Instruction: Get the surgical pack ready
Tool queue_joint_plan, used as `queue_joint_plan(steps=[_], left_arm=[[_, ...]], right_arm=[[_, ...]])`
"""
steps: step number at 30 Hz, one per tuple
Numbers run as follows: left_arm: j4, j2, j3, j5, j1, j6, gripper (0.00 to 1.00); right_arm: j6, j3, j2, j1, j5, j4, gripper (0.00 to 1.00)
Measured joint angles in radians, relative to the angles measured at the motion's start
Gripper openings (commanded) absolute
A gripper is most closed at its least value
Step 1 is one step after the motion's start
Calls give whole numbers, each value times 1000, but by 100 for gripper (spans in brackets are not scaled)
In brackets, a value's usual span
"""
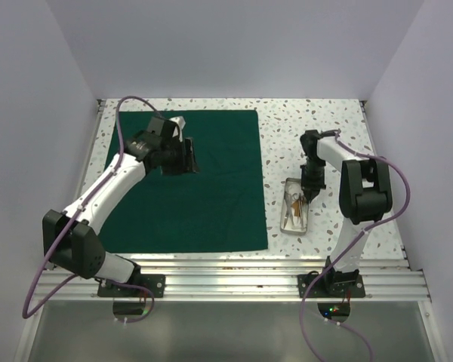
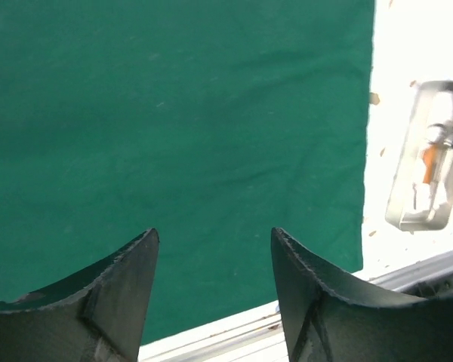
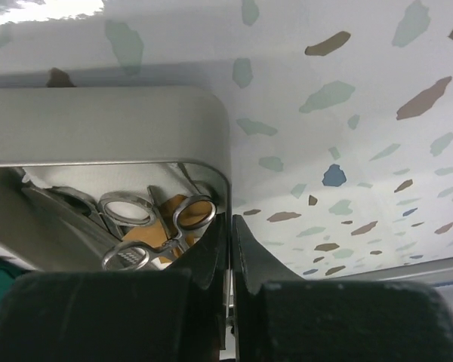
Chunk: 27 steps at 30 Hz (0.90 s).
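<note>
The surgical pack's dark green drape (image 1: 211, 188) lies spread flat on the left half of the table and fills most of the left wrist view (image 2: 181, 121). Its small silver instrument tray (image 1: 296, 205) stands on the speckled top right of the drape, also visible at the right edge of the left wrist view (image 2: 430, 158). Ring-handled instruments (image 3: 136, 219) lie inside it. My left gripper (image 2: 215, 234) hovers open over the drape's far left part (image 1: 190, 158), holding nothing. My right gripper (image 3: 230, 219) is shut on the tray's thin side wall (image 3: 225, 177), one finger inside and one outside, at the tray's far end (image 1: 311, 190).
The speckled white tabletop (image 1: 325, 128) stretches around the tray. Metal rails (image 1: 249, 275) carrying both arm bases run along the near edge, just below the drape's front hem. Plain walls close in the left, back and right sides.
</note>
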Motion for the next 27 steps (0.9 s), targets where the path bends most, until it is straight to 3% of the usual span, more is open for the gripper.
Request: queue_joint_plan(steps=[3,4,11,16,21,27], left_arm=[[-50,-18,4,-57,10,-35,83],[-63,-28,4,-79,10,-48,100],[-112,-217,-12,-234,13,-160,100],[-143,-270,-12,-311,13,-169,100],[-165,-272,-24,-381,19,-167,100],[-164,-274,-82,-381,21,-163,100]], right_arm=[[26,41,-24,0,-22,-26,0],[38,61,-34,0,-35,-34,0],[229,179,-109,55,-159,-32,0],[499,186,-97,226,-191,17,0],[744,328,28,414,-186,39,0],[920,666,283,576,-153,28,0]])
